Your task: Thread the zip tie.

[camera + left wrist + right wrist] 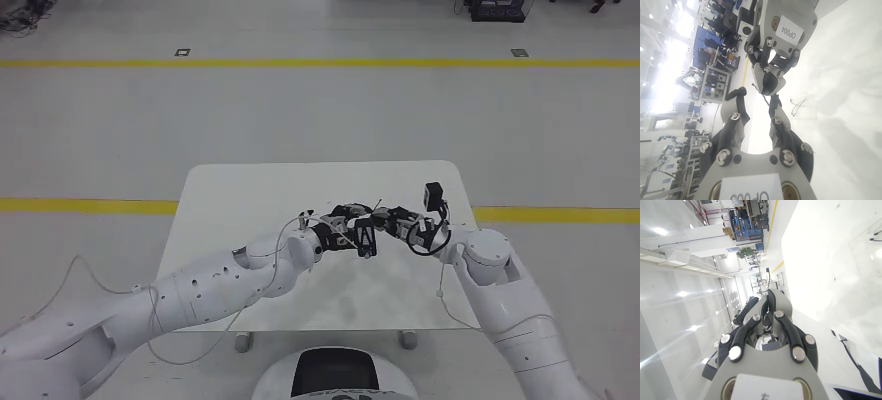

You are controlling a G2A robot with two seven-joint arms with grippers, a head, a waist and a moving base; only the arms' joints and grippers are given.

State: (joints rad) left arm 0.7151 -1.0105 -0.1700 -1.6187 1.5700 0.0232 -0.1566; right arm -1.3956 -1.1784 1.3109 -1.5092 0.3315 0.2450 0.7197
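Right tool [768, 297] pinched on zip tie [768, 279], left tool [758, 95] spread open, facing it

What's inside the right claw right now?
A black zip tie is pinched in the right claw, its head poking out beyond the tips. The stretch of strap inside the grip is covered.

Above the middle of the table [230, 200], the left gripper [758, 94] sits toward the table's left and the right gripper [769, 295] toward its right, tips meeting; the zip tie [768, 279] is pinched in the right gripper; loose ties [798, 106] lie on the table just beside them.
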